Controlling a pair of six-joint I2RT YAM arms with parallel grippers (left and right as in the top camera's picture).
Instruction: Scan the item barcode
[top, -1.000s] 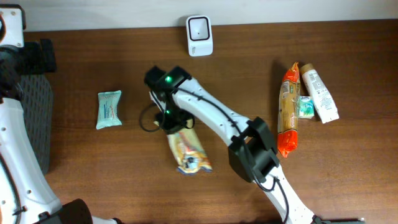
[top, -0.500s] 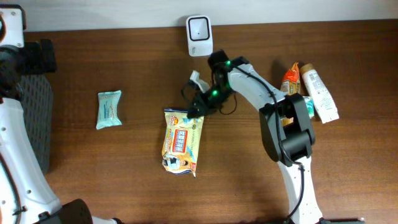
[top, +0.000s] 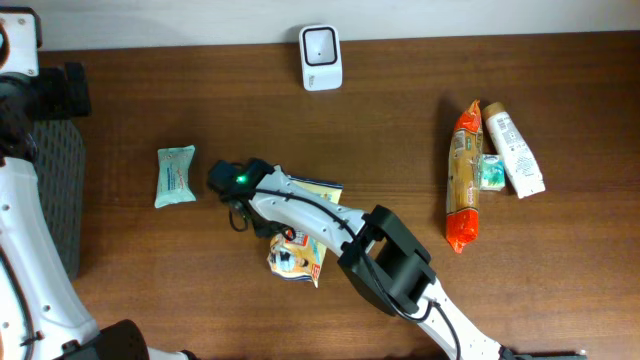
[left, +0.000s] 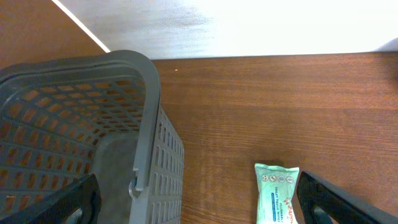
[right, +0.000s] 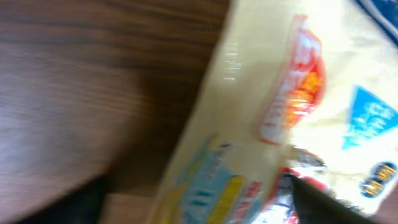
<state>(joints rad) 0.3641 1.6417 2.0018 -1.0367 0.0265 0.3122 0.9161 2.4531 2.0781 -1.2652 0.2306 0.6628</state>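
Just beneath right hand (right: 199, 208), snack packet (right: 267, 93)

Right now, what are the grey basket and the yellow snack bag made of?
The grey basket looks like hard matte plastic: moulded walls full of little holes, smooth rim. The yellow snack bag looks like thin shiny plastic film: printed pictures and bright glints, though that view is blurry.

The left hand (left: 199, 205) hangs wide open; the right arm (top: 310, 212) stretches leftward, the right hand (right: 199, 199) with fingers parted.
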